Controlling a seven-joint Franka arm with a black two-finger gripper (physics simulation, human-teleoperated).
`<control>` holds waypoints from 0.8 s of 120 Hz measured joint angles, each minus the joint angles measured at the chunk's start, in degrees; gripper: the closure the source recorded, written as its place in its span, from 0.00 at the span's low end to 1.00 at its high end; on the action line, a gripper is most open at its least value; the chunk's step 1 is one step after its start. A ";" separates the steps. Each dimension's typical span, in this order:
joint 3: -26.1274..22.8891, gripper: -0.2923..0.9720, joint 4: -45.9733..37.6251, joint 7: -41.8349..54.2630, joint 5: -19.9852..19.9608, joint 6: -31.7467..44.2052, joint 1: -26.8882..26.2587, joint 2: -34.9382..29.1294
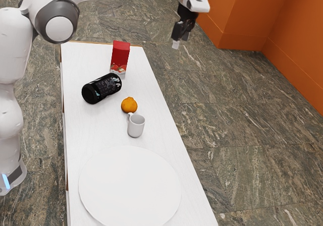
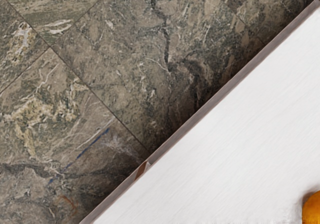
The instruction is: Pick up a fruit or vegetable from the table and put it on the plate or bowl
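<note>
The tool [image 1: 175, 44] hangs high in the exterior view, over the stone floor [image 1: 242, 125] and off the table's [image 1: 81, 69] far corner, toward the exterior view's right. It points downward and touches nothing. Whether it is apart or together cannot be told from this angle. Behind it stands an orange wall [image 1: 267, 14]. The white arm [image 1: 50, 19] comes in from the exterior view's upper left. The closest thing on the table to the tool is a red carton [image 1: 120, 58], standing upright near the far end. Just in front of the carton a black can [image 1: 102, 89] lies on its side. Nearer the camera sits the orange [image 1: 129, 105], resting on the table and well apart from the tool. A white mug [image 1: 136, 125] stands upright just beside the orange, on its near side, with the handle turned toward the fruit. Closest to the camera lies a large white plate [image 1: 129, 185], flat on the table and apart from the mug. In the wrist view the table's white top [image 2: 240, 149] runs diagonally against the grey-brown floor [image 2: 100, 59], with the thin brown edge of the table between them. A small sliver of the orange [image 2: 313, 206] rests on the table, well in from that edge.
</note>
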 joint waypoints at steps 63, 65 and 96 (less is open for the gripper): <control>-1.28 0.23 6.77 17.38 -0.14 -0.28 -10.15 -15.17; -1.46 0.23 6.74 17.65 -0.15 -0.14 -11.95 -15.41; -1.20 0.23 1.41 21.07 0.49 3.46 -14.37 -3.26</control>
